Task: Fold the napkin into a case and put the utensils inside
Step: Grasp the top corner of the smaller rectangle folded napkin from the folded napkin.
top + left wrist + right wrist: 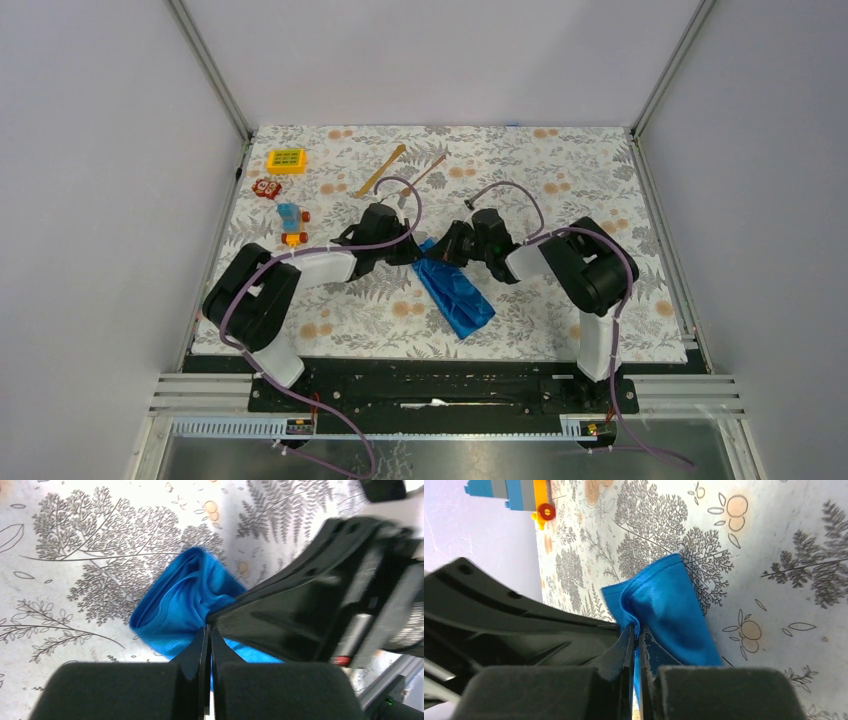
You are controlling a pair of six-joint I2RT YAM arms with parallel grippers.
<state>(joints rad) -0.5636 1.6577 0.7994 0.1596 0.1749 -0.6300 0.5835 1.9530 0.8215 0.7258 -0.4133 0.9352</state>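
A bright royal-blue cloth napkin lies folded into a long narrow strip on the fern-and-flower printed tablecloth. It lies near the middle of the table and runs slantwise from between the two arms toward the near edge. Both arms reach inward and meet at the strip's far end.

The right gripper is clenched on the napkin. In its wrist view, blue cloth shows between the two black fingers and bunches up just beyond their tips.

The left gripper has its fingers pressed together, with the tips at the edge of the cloth and touching the right gripper's black housing. Whether any fold is caught between them cannot be told.

The two utensils lie well apart from the napkin, at the far side of the table. A flat tan wooden knife and a slim tan wooden fork rest just beside each other, fanned apart.

To the far left sit a yellow square block, a small red toy and a blue-and-orange toy.
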